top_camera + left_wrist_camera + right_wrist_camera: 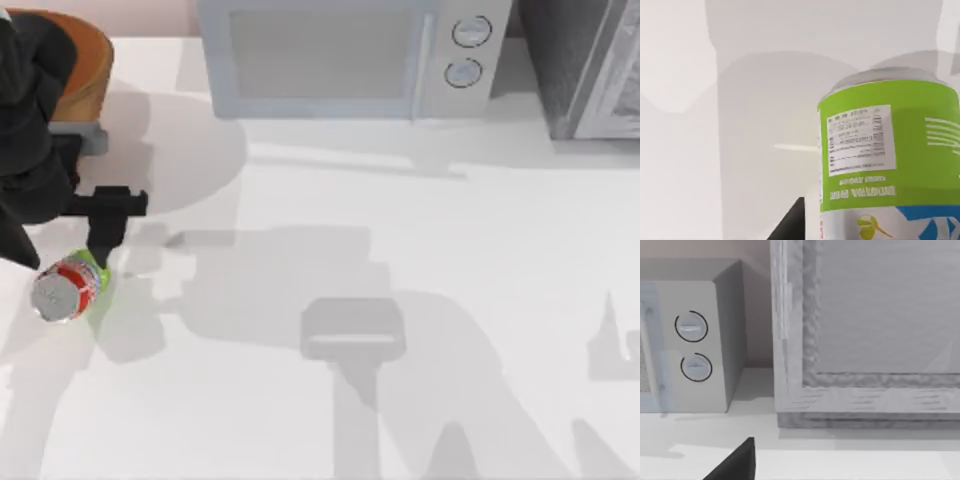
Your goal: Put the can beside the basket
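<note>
The can [66,288] lies on its side at the left edge of the top view, a little below the middle, silver end toward the lower left with its red band and green part showing on the white table [400,300]. In the left wrist view the can [890,160] looms close, its green wall and white label panel plain, with a dark finger tip [790,225] just beside it. The left gripper [100,240] hangs at the can's upper right side in the top view, one dark finger reaching down to the can's rim; whether it pinches the can or stands spread I cannot tell. The basket [85,60] sits in the upper left corner of the top view, partly covered by the left arm, well apart from the can. A microwave [350,55] stands along the top edge, with a grey cabinet [590,65] at the upper right. In the right wrist view the microwave's two dials [692,347] and the cabinet [865,330] face the camera, with a dark finger tip [737,462] of the right gripper at the lower edge.
</note>
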Robot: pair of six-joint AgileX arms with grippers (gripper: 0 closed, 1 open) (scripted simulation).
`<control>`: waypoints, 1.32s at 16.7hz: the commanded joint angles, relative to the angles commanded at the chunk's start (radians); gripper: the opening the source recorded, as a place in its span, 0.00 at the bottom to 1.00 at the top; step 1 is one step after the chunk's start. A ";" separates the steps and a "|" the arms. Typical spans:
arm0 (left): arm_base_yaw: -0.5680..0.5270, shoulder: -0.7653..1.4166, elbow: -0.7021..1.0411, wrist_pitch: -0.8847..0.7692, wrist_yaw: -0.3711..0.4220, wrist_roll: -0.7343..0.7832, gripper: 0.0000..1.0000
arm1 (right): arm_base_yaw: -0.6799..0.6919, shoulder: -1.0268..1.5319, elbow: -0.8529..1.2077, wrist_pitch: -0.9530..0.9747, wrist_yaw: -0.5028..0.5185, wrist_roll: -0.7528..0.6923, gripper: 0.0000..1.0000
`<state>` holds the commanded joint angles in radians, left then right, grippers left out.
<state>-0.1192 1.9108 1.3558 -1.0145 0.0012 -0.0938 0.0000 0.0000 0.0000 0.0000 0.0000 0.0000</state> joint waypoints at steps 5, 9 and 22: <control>0.000 0.000 0.000 0.000 0.000 0.000 1.00 | 0.000 0.000 0.000 0.000 0.000 0.000 1.00; 0.000 0.000 0.000 0.000 0.000 0.000 1.00 | 0.000 0.000 0.000 0.000 0.000 0.000 1.00; -0.017 -0.080 0.072 -0.099 -0.014 -0.007 1.00 | 0.000 0.000 0.000 0.000 0.000 0.000 1.00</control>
<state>-0.1358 1.8309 1.4277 -1.1131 -0.0129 -0.1007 0.0000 0.0000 0.0000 0.0000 0.0000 0.0000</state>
